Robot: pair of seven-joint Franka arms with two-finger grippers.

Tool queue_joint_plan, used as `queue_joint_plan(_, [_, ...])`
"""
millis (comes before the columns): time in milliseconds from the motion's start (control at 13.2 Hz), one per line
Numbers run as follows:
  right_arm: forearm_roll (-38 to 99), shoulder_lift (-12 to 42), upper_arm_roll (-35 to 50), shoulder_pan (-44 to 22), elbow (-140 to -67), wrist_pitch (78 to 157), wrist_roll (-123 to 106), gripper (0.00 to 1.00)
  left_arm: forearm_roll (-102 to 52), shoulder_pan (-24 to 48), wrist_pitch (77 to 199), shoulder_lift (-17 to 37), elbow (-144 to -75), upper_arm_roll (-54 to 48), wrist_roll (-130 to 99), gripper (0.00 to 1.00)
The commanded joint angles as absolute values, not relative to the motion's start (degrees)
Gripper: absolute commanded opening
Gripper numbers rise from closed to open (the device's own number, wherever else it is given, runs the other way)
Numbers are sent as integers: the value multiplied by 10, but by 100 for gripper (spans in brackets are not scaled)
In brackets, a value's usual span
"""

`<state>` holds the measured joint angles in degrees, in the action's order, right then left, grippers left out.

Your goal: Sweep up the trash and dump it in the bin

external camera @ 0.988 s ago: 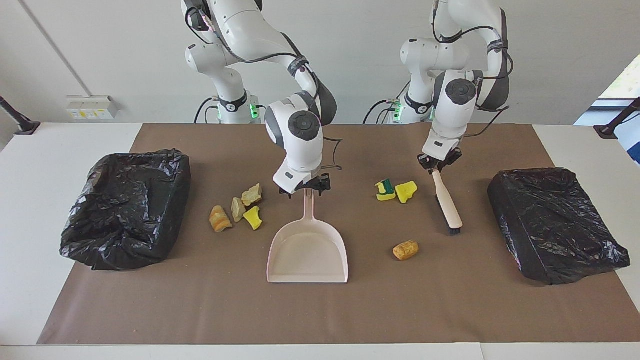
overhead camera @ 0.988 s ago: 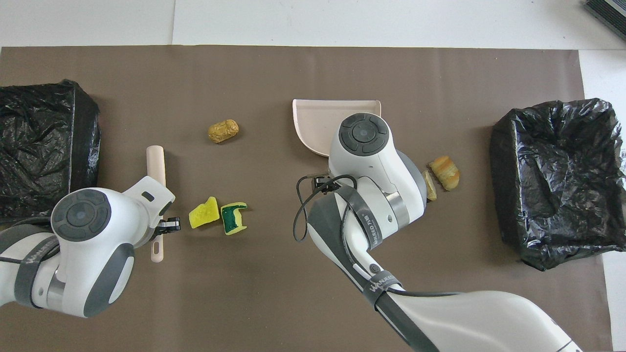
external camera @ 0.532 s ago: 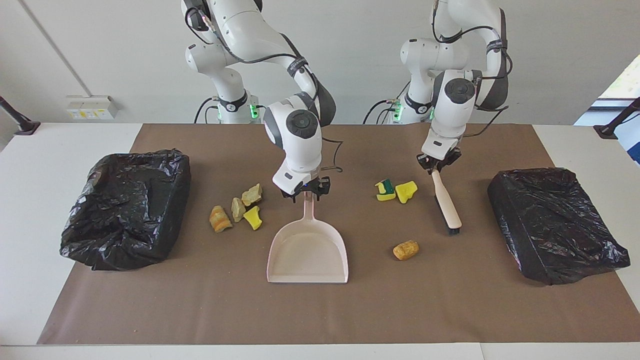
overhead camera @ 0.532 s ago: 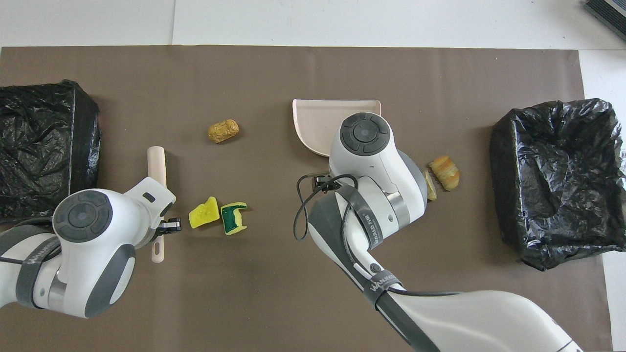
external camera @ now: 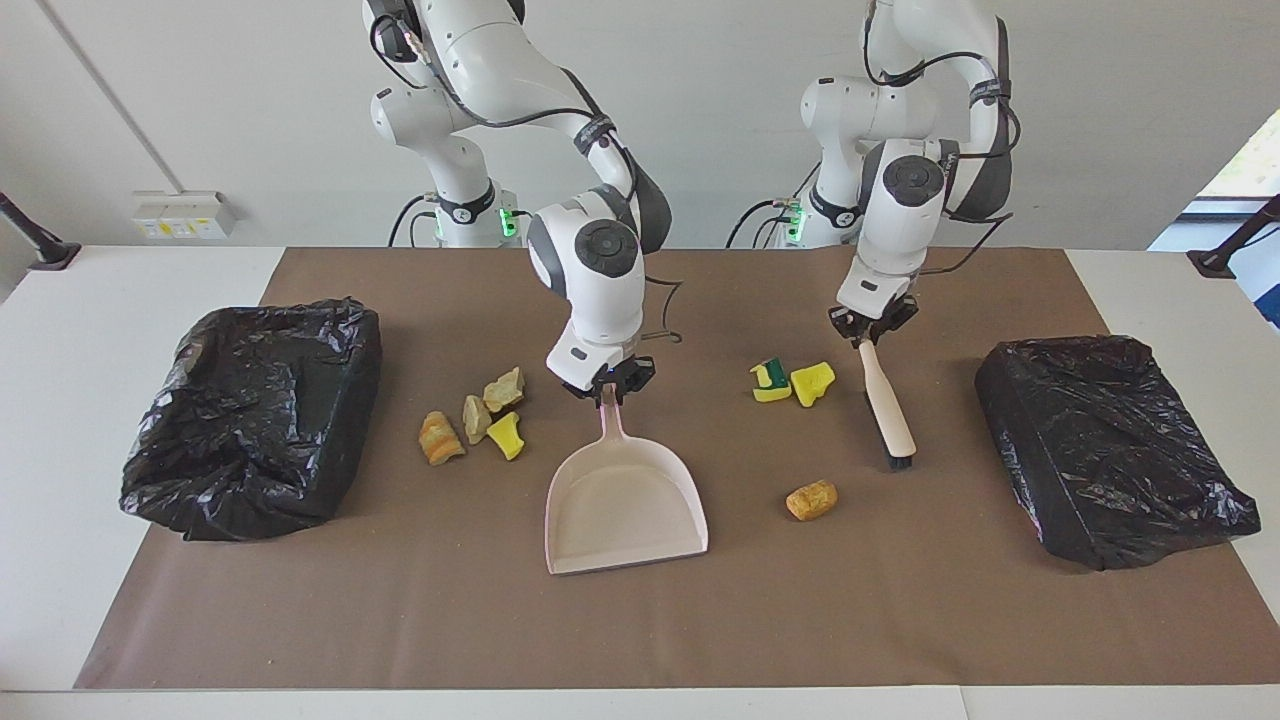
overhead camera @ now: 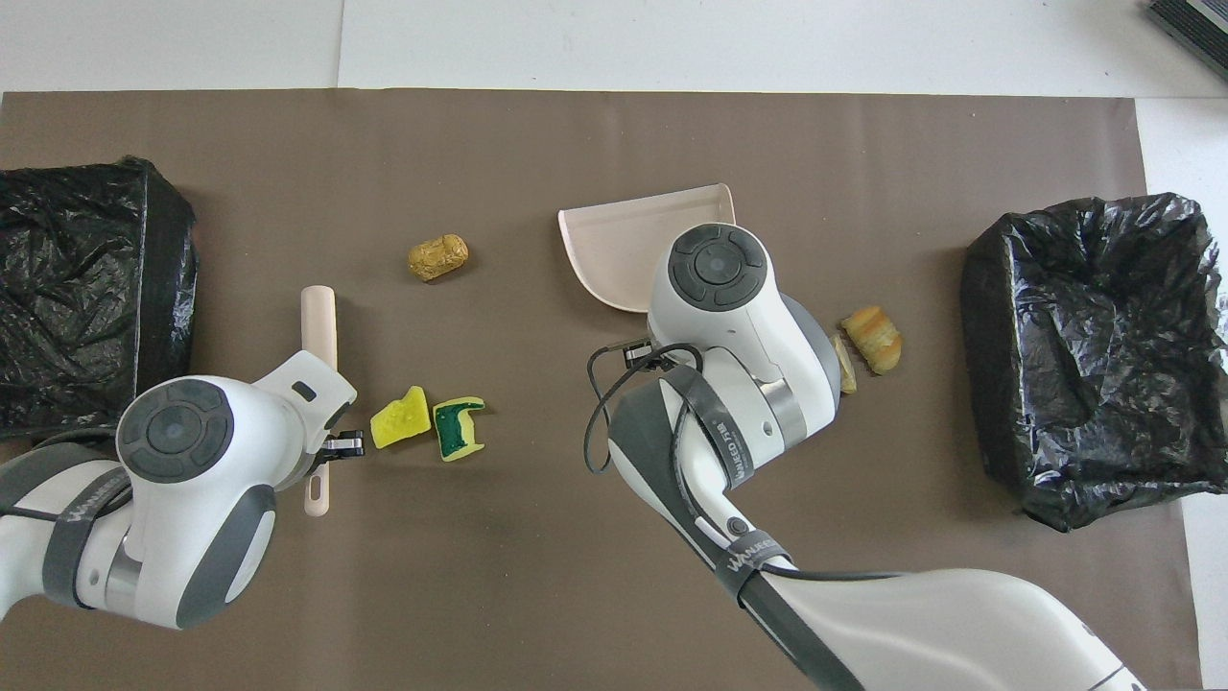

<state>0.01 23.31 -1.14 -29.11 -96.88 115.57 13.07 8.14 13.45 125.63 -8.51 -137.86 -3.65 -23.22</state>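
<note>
Two robot arms work a brown-papered tabletop [external camera: 900,620]: the right pincer [external camera: 604,385] pinches the handle of a beige dustpan [external camera: 625,510] at mid-table, while the left pincer [external camera: 866,333] grips the handle of a beige brush [external camera: 886,405]. The trash lies in two groups: four scraps [external camera: 478,417] beside the dustpan toward the right arm's end, and two sponge pieces [external camera: 790,381] with an orange-brown lump [external camera: 811,499] between dustpan and brush. A black-lined bin [external camera: 250,415] stands at each end
</note>
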Motion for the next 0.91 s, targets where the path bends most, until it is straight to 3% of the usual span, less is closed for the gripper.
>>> queue_joint_plan(0, [-1, 219, -8, -272, -976, 1128, 1, 0, 82, 152, 1267, -104, -1397, -32, -229, 0])
queue_joint_plan(380, [-13, 155, -9, -263, -983, 1072, -206, 0, 64, 167, 1270, -98, -1397, -32, -229, 0])
queue_joint_plan(836, [-13, 37, -9, -258, -1108, 1077, -451, 0, 54, 174, 1270, -98, -1397, -33, -229, 0])
